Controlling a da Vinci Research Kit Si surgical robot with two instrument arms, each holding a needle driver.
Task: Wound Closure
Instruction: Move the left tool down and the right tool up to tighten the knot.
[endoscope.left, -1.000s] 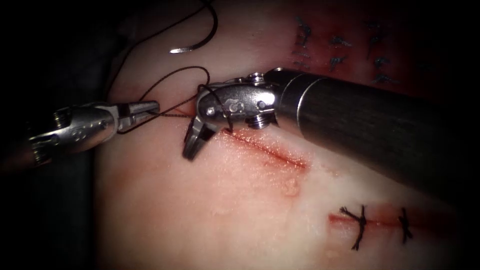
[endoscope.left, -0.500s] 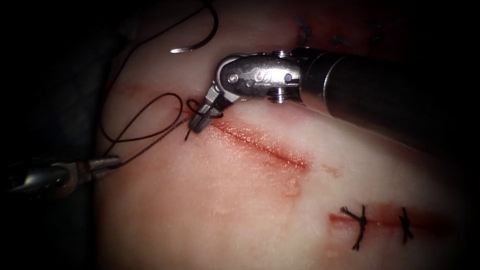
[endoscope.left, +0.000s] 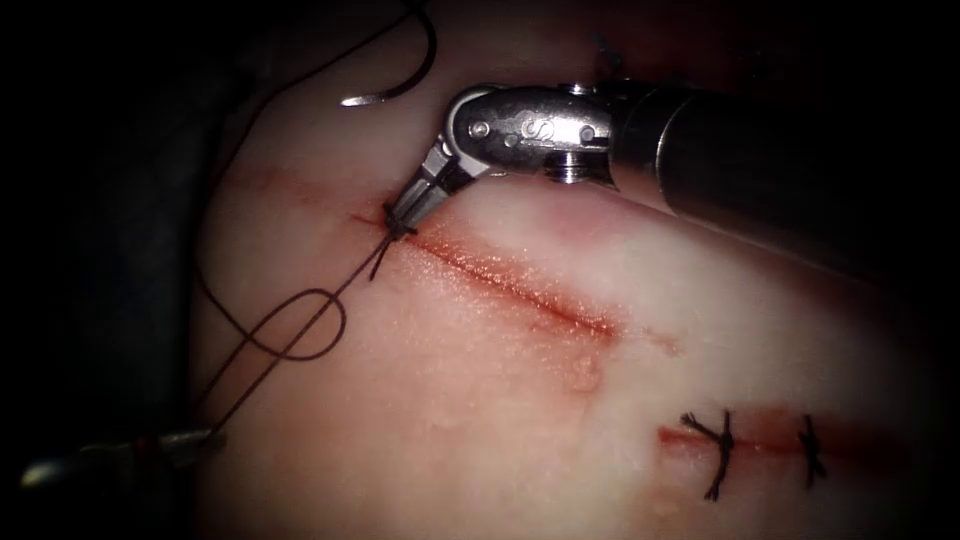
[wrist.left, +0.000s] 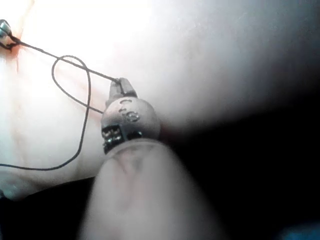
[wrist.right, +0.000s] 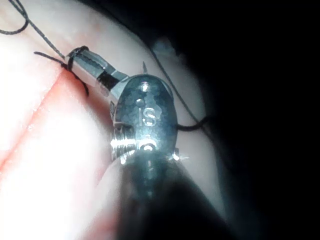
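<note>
Both grippers clenched on thread at the left end of the cut; needle lying free on the tissue.

The right gripper (endoscope.left: 400, 222) is closed on the thread (endoscope.left: 300, 330) right at the dark knot at the cut's (endoscope.left: 520, 290) left end, with thread wound round its slim metal tip, as the right wrist view (wrist.right: 80, 56) shows close up. The left gripper (endoscope.left: 200, 440), low on the left of the cut, grasps the thread too; the left wrist view (wrist.left: 120, 86) shows the strand entering its closed tip, a detail dim in the endoscope view. Between them the thread runs in a line with one loose oval loop. The curved steel needle (endoscope.left: 400, 70) rests on the pale, moist tissue (endoscope.left: 450, 400) above the right tool, held by neither. Two finished dark stitches (endoscope.left: 720, 450) cross a separate red line further right. The right tool's thick dark shaft (endoscope.left: 760, 170) covers the tissue behind it.
</note>
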